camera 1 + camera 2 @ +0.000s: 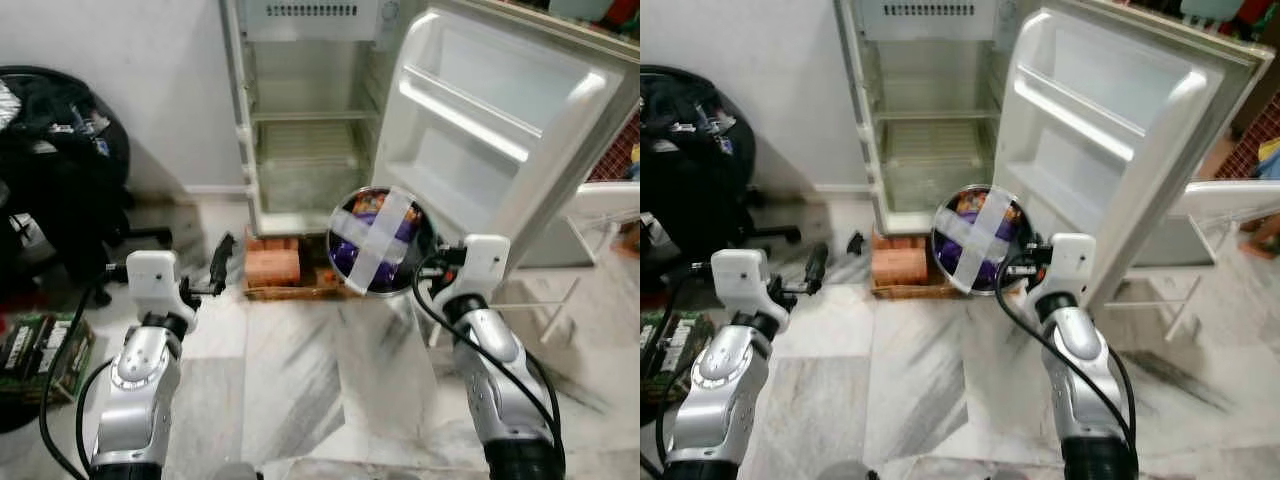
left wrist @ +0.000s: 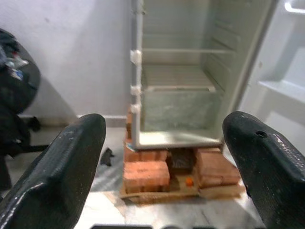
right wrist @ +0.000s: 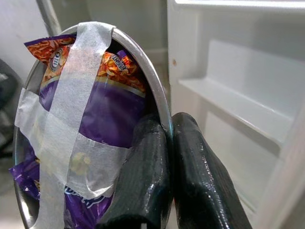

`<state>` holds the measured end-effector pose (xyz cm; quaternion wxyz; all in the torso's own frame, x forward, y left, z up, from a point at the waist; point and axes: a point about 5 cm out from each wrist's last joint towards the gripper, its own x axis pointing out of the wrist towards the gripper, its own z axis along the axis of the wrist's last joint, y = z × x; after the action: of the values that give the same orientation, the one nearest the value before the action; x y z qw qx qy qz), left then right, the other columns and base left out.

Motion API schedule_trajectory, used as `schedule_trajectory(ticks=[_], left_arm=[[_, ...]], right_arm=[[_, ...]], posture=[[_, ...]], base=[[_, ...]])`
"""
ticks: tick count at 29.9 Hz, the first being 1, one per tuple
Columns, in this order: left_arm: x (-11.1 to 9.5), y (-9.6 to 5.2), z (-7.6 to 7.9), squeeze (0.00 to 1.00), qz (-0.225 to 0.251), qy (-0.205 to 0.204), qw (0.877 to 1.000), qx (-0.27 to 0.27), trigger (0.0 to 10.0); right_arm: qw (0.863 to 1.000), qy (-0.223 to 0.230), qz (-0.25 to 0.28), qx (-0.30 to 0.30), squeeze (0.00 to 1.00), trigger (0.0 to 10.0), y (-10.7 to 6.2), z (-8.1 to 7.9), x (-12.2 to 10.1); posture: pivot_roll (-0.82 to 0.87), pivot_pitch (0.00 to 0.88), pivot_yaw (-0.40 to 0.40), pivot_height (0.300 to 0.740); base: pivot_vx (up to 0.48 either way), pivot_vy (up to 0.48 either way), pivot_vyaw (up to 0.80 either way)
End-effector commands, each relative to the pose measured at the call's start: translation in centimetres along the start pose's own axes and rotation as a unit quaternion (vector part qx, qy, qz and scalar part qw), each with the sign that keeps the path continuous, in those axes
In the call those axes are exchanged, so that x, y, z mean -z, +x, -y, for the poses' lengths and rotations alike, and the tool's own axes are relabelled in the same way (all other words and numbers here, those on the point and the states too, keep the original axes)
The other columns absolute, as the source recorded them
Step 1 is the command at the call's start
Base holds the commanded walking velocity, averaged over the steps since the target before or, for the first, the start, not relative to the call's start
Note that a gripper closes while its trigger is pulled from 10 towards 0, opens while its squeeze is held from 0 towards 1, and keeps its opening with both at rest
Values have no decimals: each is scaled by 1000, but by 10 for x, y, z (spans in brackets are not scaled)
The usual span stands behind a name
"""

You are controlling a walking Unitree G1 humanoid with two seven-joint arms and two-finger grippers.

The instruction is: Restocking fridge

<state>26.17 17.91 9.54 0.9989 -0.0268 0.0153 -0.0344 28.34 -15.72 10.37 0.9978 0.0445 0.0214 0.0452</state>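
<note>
Facing an open fridge (image 1: 305,120), its shelves bare, raised on bricks (image 1: 273,266) over a marble floor (image 1: 300,380). Door (image 1: 490,130) swung wide to the right, door racks empty.

Right gripper (image 3: 167,143) raised in front of the fridge's lower part, fingers pinched tight on the right rim of a steel bowl (image 1: 381,240). Bowl tilted up on edge, open face toward the camera, holding purple and orange snack packets (image 3: 102,107) strapped in by a cross of white tape (image 1: 378,238). Bowl in the air, near the door's inner side and just right of the bricks.

Left gripper (image 2: 167,162) held out to the left, level with the bowl, fingers (image 2: 62,176) spread wide, nothing between them, pointing at the fridge base.

Far left: black chair piled with dark things (image 1: 55,150); a box (image 1: 40,345) on the floor beside the left arm.
</note>
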Motion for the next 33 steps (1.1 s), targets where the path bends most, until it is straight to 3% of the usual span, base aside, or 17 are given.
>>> schedule_trajectory(ticks=[1,8,19,33], left_arm=[[4,-2,-2,0,-8,5,1000,-3,10000],[5,-3,-1,0,-16,-9,1000,6,10000],[2,-1,3,0,0,-2,1000,24,10000],[1,0,2,0,4,7,1000,13,10000]], right_arm=[[1000,1,4,2,0,10000,5,-5,-4],[999,33,-20,10,0,10000,7,-3,0],[999,43,-15,18,0,10000,9,-3,-2],[998,53,-8,16,0,10000,13,-4,-5]], posture=[[55,42,-7,740],[55,45,-12,740],[52,47,-13,740],[55,48,-16,740]], base=[[251,409,0],[258,406,0],[299,372,0],[411,168,0]])
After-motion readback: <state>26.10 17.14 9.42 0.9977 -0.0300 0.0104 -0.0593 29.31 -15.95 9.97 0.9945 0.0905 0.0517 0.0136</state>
